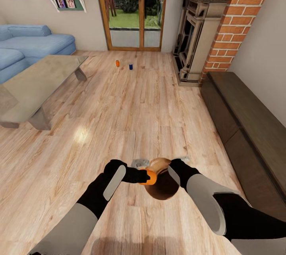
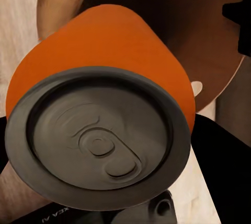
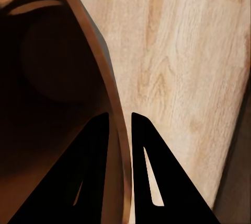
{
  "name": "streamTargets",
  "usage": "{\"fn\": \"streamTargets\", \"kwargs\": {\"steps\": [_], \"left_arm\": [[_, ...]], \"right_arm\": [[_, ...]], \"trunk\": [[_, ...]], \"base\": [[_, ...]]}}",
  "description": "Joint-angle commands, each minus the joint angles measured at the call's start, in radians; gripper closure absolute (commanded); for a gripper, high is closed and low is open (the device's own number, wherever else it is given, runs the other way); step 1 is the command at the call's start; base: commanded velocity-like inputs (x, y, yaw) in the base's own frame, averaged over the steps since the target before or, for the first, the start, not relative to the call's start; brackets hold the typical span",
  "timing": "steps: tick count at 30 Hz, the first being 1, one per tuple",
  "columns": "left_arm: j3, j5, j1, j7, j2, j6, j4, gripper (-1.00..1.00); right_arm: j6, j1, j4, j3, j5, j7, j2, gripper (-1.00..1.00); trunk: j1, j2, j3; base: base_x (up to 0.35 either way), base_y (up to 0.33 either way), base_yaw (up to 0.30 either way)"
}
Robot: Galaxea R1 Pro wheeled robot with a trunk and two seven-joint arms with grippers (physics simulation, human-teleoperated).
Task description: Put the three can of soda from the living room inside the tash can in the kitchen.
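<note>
My left gripper (image 1: pixel 146 176) is shut on an orange can of soda (image 1: pixel 151 177), held on its side right at the mouth of the tash can (image 1: pixel 161 186). In the left wrist view the can (image 2: pixel 104 46) shows its grey lid, with the bin's brown inside (image 2: pixel 178 10) behind it. My right gripper (image 1: pixel 174 169) is shut on the bin's rim and holds it above the floor. The right wrist view has that gripper (image 3: pixel 120 127) pinching the thin rim, next to the bin's dark inside (image 3: pixel 47 78). Far off on the floor stand another orange can (image 1: pixel 117 63) and a blue can (image 1: pixel 130 66).
This is the living room. A low grey coffee table (image 1: pixel 35 84) and a blue sofa (image 1: pixel 31 43) are on the left. The brick fireplace (image 1: pixel 198 29) and a long dark cabinet (image 1: pixel 246 124) line the right. Glass doors (image 1: pixel 135 9) are straight ahead past the wood floor.
</note>
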Motion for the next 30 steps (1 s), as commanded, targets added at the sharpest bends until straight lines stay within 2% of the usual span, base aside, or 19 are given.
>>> {"fn": "streamTargets", "kwargs": {"steps": [1,16,20,27,28,30], "left_arm": [[-0.002,0.0,0.0,-0.001,0.0,-0.004,0.004,1.0],[-0.018,-0.001,-0.002,-0.005,-0.002,-0.134,0.087,1.0],[-0.019,-0.001,-0.002,-0.005,-0.003,-0.172,0.115,1.0],[-0.026,-0.001,-0.003,-0.005,-0.01,-0.2,0.14,1.0],[-0.034,-0.001,-0.003,-0.006,-0.011,-0.212,0.151,1.0],[-0.04,-0.001,-0.003,-0.007,-0.012,-0.217,0.159,1.0]], "right_arm": [[0.001,0.0,-0.001,0.002,0.003,0.004,0.002,1.0],[0.06,0.0,-0.002,0.001,0.001,0.016,0.004,1.0],[0.091,0.0,0.0,0.001,0.002,0.121,0.004,1.0],[0.125,0.0,-0.004,0.002,0.002,0.187,0.004,1.0],[0.128,0.0,-0.006,0.002,0.002,0.226,0.004,1.0],[0.13,0.0,-0.008,0.002,0.003,0.248,0.004,1.0]], "trunk": [[0.0,0.0,0.0],[0.0,0.0,0.0],[0.0,0.0,0.0],[0.0,0.0,0.0],[0.0,0.0,0.0],[0.0,0.0,0.0]], "base": [[0.0,0.0,0.0],[0.0,0.0,0.0],[0.0,0.0,0.0],[0.0,0.0,0.0],[0.0,0.0,0.0],[0.0,0.0,0.0]]}}
